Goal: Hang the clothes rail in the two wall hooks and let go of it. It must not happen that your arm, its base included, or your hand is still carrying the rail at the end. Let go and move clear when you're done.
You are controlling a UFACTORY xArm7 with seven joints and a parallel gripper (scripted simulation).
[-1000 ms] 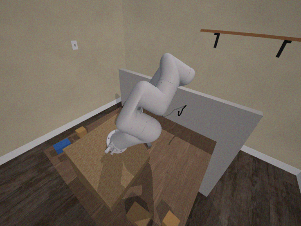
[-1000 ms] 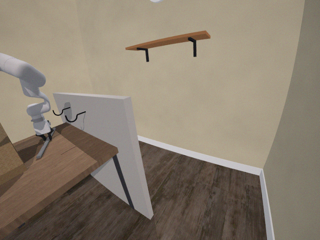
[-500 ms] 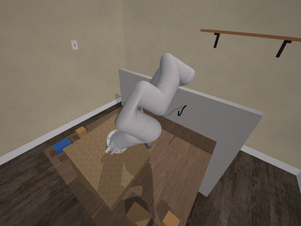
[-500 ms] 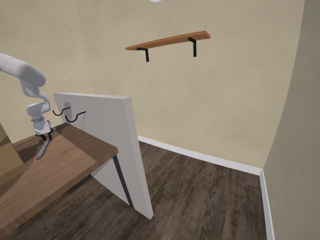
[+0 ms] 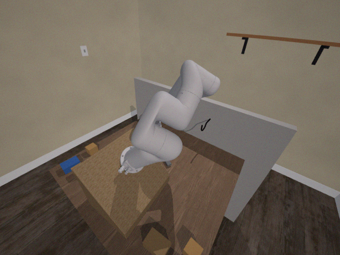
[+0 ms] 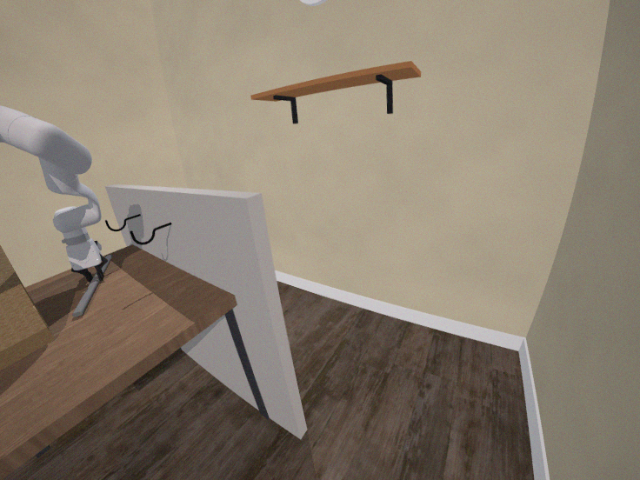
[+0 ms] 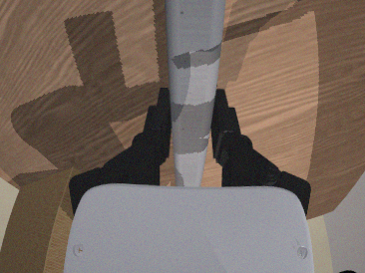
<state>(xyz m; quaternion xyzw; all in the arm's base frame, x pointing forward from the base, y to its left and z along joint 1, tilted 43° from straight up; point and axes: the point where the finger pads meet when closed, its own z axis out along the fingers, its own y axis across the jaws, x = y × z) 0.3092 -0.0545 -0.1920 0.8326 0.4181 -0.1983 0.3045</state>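
From the top view I see mostly the white arm (image 5: 167, 115) folded over the brown wooden table (image 5: 209, 181), and one black wall hook (image 5: 204, 124) on the grey upright panel (image 5: 255, 147); the gripper is hidden.

From the exterior view, my gripper (image 6: 91, 275) sits low over the table, clamped on the grey clothes rail (image 6: 88, 295), which slants down onto the wood. Both hooks (image 6: 122, 223) hang bare behind it.

At the wrist, the black fingers pinch the rail (image 7: 193, 62) on both sides.
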